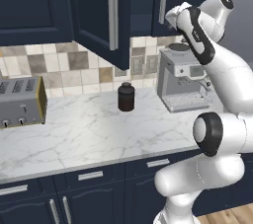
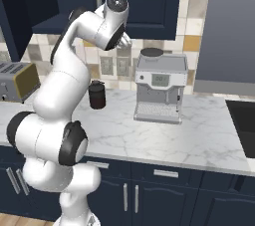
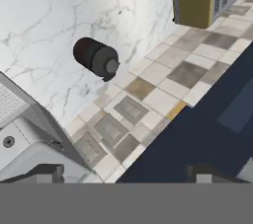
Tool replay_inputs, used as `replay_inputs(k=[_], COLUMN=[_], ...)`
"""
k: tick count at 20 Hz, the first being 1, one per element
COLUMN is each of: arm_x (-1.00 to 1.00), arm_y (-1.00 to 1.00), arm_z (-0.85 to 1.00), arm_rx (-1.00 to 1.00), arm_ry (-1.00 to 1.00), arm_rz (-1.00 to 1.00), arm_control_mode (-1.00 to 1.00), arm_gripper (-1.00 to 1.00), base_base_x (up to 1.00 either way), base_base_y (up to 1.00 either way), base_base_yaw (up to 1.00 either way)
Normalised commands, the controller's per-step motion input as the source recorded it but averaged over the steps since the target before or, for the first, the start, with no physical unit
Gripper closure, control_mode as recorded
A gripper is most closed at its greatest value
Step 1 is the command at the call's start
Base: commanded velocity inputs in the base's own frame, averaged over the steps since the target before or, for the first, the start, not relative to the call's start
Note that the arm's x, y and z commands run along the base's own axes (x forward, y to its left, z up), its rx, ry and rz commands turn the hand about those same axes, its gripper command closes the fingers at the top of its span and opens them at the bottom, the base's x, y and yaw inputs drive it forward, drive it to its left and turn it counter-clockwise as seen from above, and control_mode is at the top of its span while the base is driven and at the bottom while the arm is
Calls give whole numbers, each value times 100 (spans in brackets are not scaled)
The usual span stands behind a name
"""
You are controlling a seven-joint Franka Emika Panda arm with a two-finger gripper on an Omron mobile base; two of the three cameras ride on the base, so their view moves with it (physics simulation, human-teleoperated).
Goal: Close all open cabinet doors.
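Gripper stood open, holding nothing, raised beneath the wall cabinets. One cabinet door beside it hung ajar, left to shut; jar sat below

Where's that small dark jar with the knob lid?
The small dark lidded jar stands on the white marble counter, between the grey toaster and silver coffee machine, near the tiled wall.
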Motion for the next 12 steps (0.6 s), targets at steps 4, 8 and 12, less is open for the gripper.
replay_inputs(k=[4,8,12], arm_x=[-75,-82,-83], arm_y=[39,34,36], arm_z=[-31,0,0], arm_rx=[-17,-14,-14], arm_ry=[-12,-8,-6], arm_rz=[2,-1,-2], arm_control_mode=[-100,-100,-100], arm_gripper=[-100,-100,-100], base_base_x=[0,0,0], base_base_y=[0,0,0], base_base_yaw=[0,0,0])
